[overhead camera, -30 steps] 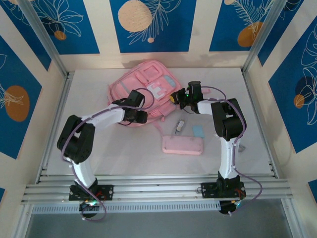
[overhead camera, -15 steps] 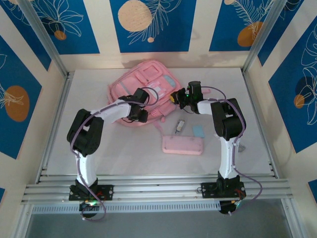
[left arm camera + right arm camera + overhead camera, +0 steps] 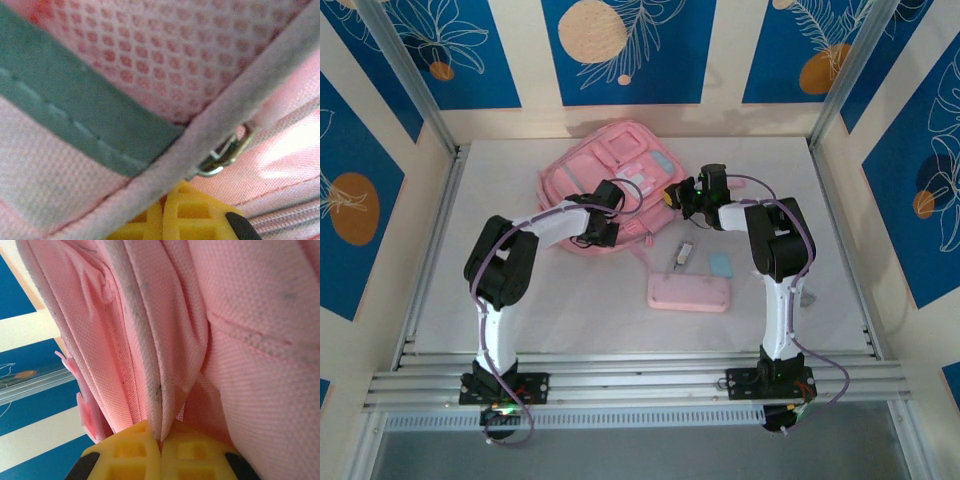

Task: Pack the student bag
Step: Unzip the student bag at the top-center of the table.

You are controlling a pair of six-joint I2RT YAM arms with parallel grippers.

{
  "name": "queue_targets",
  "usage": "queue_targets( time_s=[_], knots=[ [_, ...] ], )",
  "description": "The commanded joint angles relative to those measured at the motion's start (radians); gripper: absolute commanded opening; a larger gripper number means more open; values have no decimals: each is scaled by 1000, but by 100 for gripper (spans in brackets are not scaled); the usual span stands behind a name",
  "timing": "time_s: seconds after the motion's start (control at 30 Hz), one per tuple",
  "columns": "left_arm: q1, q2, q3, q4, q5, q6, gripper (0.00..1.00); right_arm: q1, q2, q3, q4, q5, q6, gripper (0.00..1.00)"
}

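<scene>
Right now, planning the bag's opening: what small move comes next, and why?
Probably the left claw should ease the zipper pull along its track: it is shut beside the pull, and the right claw pinches a student bag seam, bracing it.

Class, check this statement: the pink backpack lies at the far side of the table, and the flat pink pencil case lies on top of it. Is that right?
Not quite. The backpack does lie at the far side of the table, but the pencil case is not on top of it: it lies flat on the table nearer the arms, apart from the backpack. The top view shows this.
</scene>
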Motion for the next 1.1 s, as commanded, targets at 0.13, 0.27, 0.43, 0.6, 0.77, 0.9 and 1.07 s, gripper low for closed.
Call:
queue_targets(
  time_s=[0.13, 0.27, 0.43, 0.6, 0.77, 0.9, 1.07],
  knots=[
    [51, -70, -83, -47, 95, 69, 0, -17, -2, -15, -16, -32, -17, 0],
    [111, -151, -79, -138, 122, 163, 0, -28, 0, -11, -29, -33, -38, 0],
    [165, -179, -80, -210, 162, 238, 0, -42, -3, 8, -49, -41, -79, 0],
    [172, -200, -82, -262, 225, 295, 0, -52, -7, 48, -115, -29, -141, 0],
    [195, -192, -32, -366, 301, 327, 0, -51, -15, 82, -168, -20, -184, 0],
    [203, -206, -20, -366, 214, 326, 0, -49, -19, 98, -191, -9, -212, 0],
    [276, -214, -44, -340, 64, 302, 0, -59, 5, 157, -223, -7, -253, 0]
  ],
)
